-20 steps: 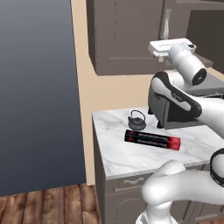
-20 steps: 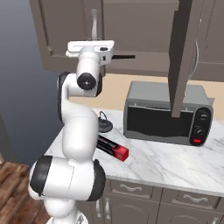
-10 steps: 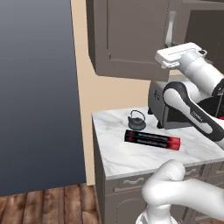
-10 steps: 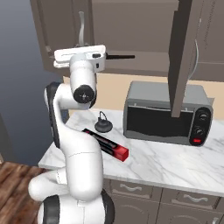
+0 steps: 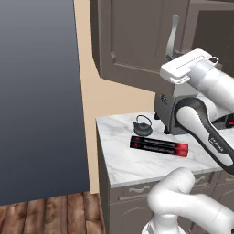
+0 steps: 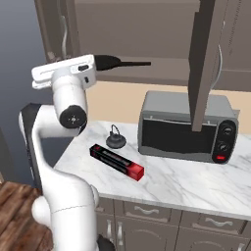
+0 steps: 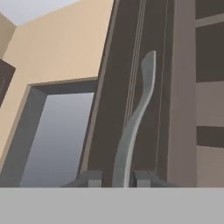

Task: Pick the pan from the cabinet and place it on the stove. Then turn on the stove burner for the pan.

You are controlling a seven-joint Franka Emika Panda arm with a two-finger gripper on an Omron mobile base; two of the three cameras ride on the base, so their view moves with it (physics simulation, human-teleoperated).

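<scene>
The pan (image 6: 111, 62) lies on the bottom shelf of the cabinet (image 6: 147, 29), seen edge-on, its thin black handle pointing right. The cabinet's right door (image 6: 205, 63) stands swung out. My gripper (image 7: 117, 177) is at the lower end of the left door's curved silver handle (image 7: 135, 118). The handle passes between the two fingertips, with a small gap on its left side, so the gripper is open. My white hand (image 5: 187, 65) sits just below that handle (image 5: 172, 34). The stove is out of view.
On the marble counter (image 6: 186, 184) stand a small black teapot (image 6: 116, 140), a long black-and-red box (image 6: 117, 162) and a grey toaster oven (image 6: 184, 127). A dark tall panel (image 5: 41, 91) rises left of the counter. My arm's elbow hangs over the counter's right part.
My hand has swung left and slightly down, together with the left door's handle as the door swung out. The counter things have not moved.
</scene>
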